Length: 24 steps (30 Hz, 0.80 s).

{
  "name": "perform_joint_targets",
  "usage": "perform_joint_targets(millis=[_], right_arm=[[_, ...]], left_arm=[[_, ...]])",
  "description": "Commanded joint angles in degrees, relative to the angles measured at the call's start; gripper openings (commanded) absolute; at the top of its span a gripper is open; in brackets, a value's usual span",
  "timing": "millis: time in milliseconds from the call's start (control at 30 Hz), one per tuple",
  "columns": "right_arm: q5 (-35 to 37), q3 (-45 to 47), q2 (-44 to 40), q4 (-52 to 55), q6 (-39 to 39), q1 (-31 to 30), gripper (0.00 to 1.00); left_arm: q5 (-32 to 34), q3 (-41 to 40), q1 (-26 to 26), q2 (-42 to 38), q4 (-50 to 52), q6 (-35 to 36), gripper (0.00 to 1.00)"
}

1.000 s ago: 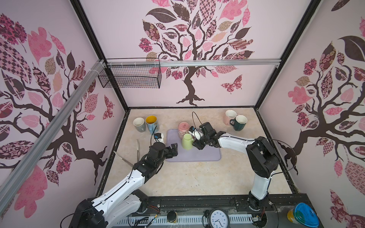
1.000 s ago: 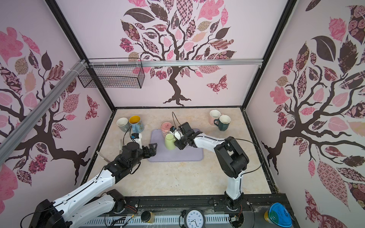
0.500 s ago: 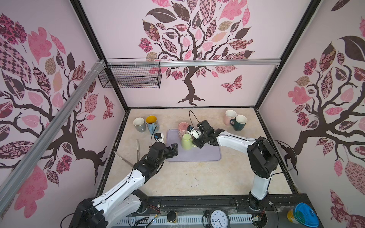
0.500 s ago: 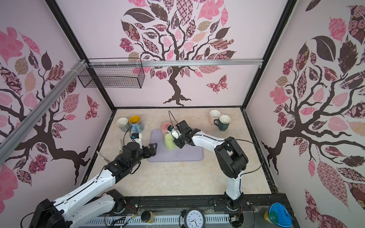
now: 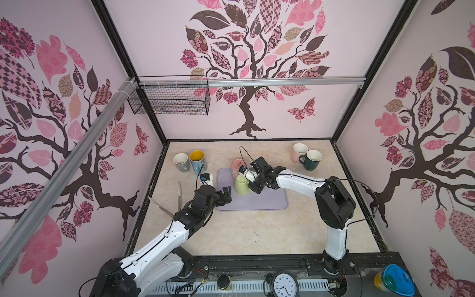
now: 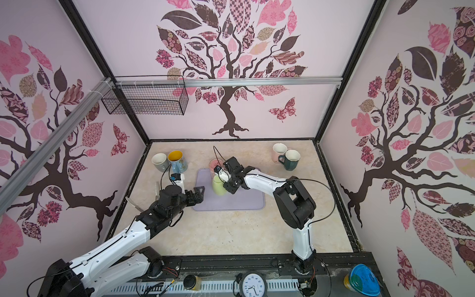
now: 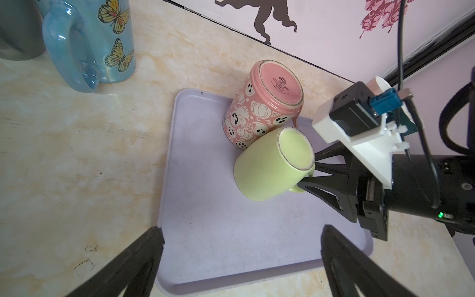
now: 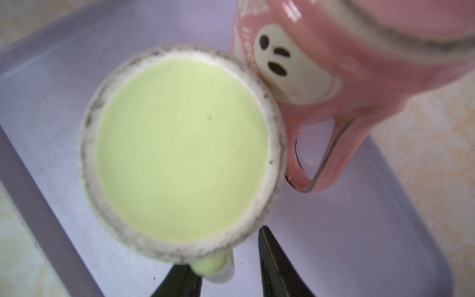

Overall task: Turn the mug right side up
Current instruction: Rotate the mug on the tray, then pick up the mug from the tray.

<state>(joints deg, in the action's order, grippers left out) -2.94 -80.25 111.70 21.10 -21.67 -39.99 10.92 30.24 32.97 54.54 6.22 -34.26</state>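
Two mugs stand upside down and touching on the lavender tray (image 5: 264, 200) (image 7: 218, 218): a light green mug (image 5: 241, 185) (image 6: 219, 187) (image 7: 272, 169) (image 8: 180, 144) and, behind it, a pink ghost-print mug (image 5: 237, 165) (image 7: 259, 113) (image 8: 334, 64). My right gripper (image 5: 253, 183) (image 7: 307, 171) (image 8: 231, 252) straddles the green mug's handle. One finger lies against the handle and a gap shows at the other. My left gripper (image 5: 226, 195) (image 7: 241, 230) hangs wide open over the tray's left edge, a short way from the green mug, holding nothing.
A grey mug (image 5: 181, 162) and a blue butterfly mug (image 5: 197, 159) stand upright at the back left. A pale pink mug (image 5: 299, 151) and a dark green mug (image 5: 312, 159) stand at the back right. Utensils (image 5: 180, 190) lie left of the tray. A wire basket (image 5: 169, 99) hangs on the wall.
My right gripper has slid in on the green mug's handle and its jaws have narrowed around it. The left arm has stayed put, and both mugs have shifted slightly left.
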Motion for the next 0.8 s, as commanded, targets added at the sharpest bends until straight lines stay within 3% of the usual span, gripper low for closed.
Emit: perform_joint_targets(millis=[0,767], right_arm=[[1.0,-2.7,2.7,2.5,-0.8,-0.6,0.37],[0.5,-3.9,2.8,4.1,-0.7,-0.9,0.18]], left_arm=[[0.5,-1.3,-0.3,0.2,-0.4,0.2,0.98],[0.1,-1.3,-0.3,1.0,-0.8,-0.5,0.98]])
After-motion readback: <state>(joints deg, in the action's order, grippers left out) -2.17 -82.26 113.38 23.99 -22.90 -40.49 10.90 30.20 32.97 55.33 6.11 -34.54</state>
